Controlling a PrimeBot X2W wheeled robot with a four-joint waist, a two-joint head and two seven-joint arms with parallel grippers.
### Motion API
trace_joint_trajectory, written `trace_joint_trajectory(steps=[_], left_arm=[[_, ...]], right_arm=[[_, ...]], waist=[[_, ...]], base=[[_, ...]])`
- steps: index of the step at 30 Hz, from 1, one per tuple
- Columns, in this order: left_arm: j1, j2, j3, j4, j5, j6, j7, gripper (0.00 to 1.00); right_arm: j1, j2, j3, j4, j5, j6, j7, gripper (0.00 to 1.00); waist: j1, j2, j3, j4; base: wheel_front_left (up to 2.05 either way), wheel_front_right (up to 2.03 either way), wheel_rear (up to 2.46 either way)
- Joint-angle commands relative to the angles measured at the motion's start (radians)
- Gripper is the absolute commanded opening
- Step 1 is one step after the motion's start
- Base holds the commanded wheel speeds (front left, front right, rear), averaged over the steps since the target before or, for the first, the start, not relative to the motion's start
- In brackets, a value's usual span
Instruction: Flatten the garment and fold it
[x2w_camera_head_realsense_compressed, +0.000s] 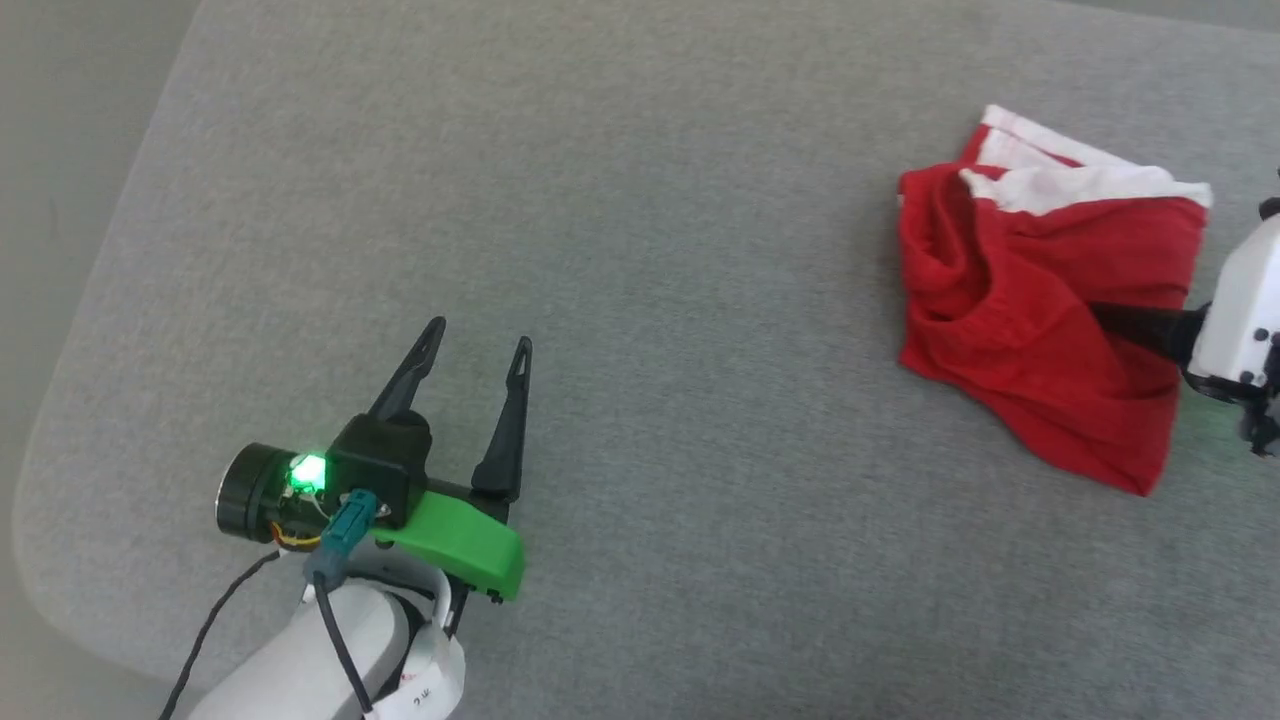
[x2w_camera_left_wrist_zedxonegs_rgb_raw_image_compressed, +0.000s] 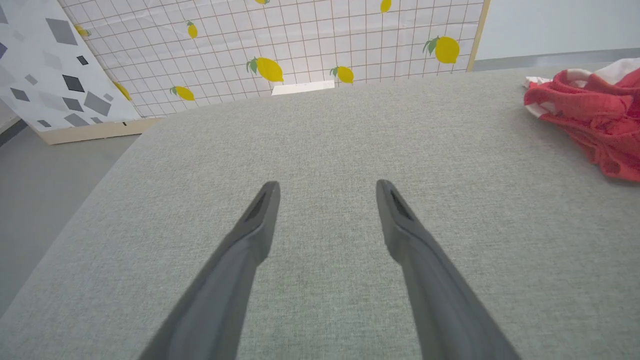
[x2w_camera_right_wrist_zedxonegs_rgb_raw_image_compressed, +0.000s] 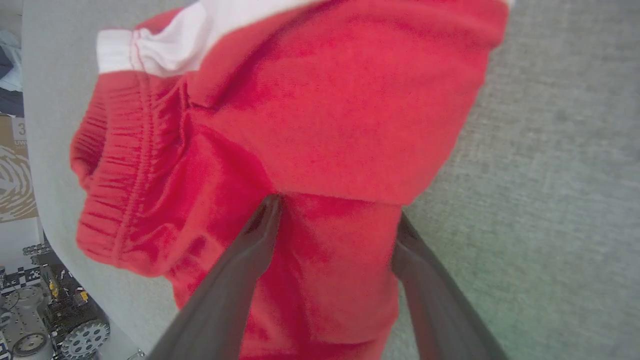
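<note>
Our left gripper hovers over the near left part of the grey cloth-covered table. Its two dark fingers are spread wide with nothing between them, and the left wrist view shows the same gap over bare grey fabric.

Our right gripper reaches in from the right edge of the head view, with its fingers lying on the garment. In the right wrist view we see those fingers held well apart, not pinching. Red cloth lies between them, and a folded flap drapes over their tips.

Crumpled and partly doubled over, the garment sits on the far right of the table, well apart from our left gripper. Its gathered waistband faces left, and its white trim is at the far end.

Beyond the table, the left wrist view shows a lemon-print panel standing upright. The right wrist view shows a wheeled machine on the floor past the table's edge.
</note>
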Motion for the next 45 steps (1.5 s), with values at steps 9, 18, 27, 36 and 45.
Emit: trace_joint_trajectory(steps=[9,18,27,36,45], left_arm=[[-0.018,-0.015,0.0,0.02,0.0,0.001,-0.019,1.0],[-0.012,-0.017,-0.004,0.044,-0.011,-0.003,-0.018,1.0],[0.024,-0.008,-0.007,0.045,-0.032,0.0,-0.014,1.0],[0.002,-0.014,-0.013,0.018,-0.028,-0.008,-0.014,1.0],[-0.044,-0.022,-0.03,-0.019,-0.003,-0.017,-0.006,1.0]], right_arm=[[0.01,0.041,0.035,-0.003,-0.064,-0.001,-0.025,0.0],[0.044,-0.067,0.166,-0.069,-0.007,-0.001,-0.12,0.0],[0.128,-0.334,0.381,-0.245,0.131,-0.001,-0.136,0.0],[0.238,-0.731,0.509,-0.31,0.133,-0.001,-0.266,0.0],[0.267,-0.889,0.466,-0.059,0.061,-0.001,-0.597,0.0]], waist=[[-0.0001,0.0,0.023,0.035],[-0.0001,0.0,-0.046,-0.009],[-0.0001,0.0,-0.106,-0.126],[-0.0001,0.0,-0.026,-0.215],[-0.0001,0.0,0.084,-0.214]], base=[[0.0,0.0,0.0],[0.0,0.0,0.0],[0.0,0.0,0.0],[0.0,0.0,0.0],[0.0,0.0,0.0]])
